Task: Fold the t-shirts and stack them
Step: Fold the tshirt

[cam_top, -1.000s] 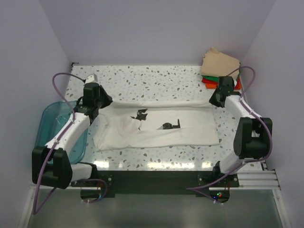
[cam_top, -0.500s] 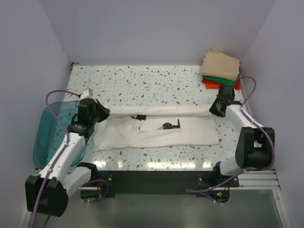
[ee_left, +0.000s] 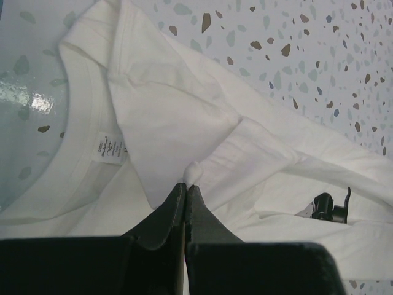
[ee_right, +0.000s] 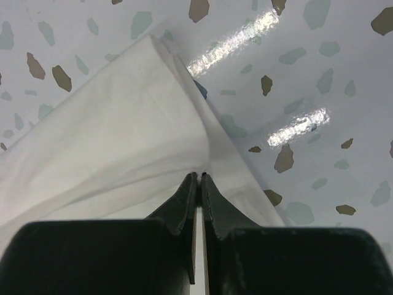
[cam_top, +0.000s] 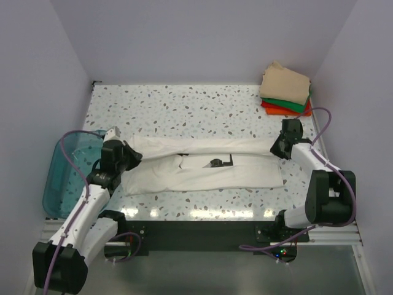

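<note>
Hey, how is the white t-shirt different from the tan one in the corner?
The white t-shirt lies stretched long across the table; the tan t-shirt is folded small in the far right corner. The left gripper and right gripper pinch the white one's ends; no gripper touches the tan one. The white one shows a black print; the tan one looks plain. Both are soft cloth.

We see spread t-shirt (cam_top: pixel 202 169) across near half of table (cam_top: pixel 184 104), bin (cam_top: pixel 61 178) at left edge; folded stack (cam_top: pixel 285 92) in far-right corner
</note>
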Available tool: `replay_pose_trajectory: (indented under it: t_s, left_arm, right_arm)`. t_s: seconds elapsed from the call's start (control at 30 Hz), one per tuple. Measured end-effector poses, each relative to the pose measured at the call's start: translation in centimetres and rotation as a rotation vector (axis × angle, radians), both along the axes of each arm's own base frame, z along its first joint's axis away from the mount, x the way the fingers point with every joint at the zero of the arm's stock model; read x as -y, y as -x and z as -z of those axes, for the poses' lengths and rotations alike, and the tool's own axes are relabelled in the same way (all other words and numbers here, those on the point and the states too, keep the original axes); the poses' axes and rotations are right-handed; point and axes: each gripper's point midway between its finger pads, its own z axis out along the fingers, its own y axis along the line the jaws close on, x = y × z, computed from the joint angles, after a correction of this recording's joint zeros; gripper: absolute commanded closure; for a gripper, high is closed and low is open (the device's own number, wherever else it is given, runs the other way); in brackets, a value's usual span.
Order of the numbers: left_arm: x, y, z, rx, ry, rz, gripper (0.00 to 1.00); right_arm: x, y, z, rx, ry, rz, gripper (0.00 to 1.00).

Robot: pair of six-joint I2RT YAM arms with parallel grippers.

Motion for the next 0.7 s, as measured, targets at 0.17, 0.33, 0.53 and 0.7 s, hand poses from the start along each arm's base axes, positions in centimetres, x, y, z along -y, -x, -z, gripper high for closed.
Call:
replay_pose_trajectory:
  t_s: [0.17, 0.33, 0.53, 0.7]
  left_arm:
    - [-0.1, 0.5, -0.4, 0.02, 0.009, -0.005, 1.0]
    - [-0.1, 1.3, 0.3, 0.012, 0.026, -0.014, 1.0]
    - [-0.1, 2.8, 1.6, -0.021, 0.078, -0.056, 1.0]
    - [-0.1, 3.8, 2.2, -0.027, 0.131, -0.094, 1.0]
  right_arm:
    - [0.1, 0.2, 0.0, 0.007, -0.003, 0.005, 1.0]
    - [0.2, 0.1, -0.3, 0.019, -0.003, 0.011, 0.97]
    - [0.5, 0.4, -0.2, 0.021, -0.006, 0.025, 0.95]
    - [0.6, 0.6, 0.1, 0.017, -0.02, 0.032, 0.9]
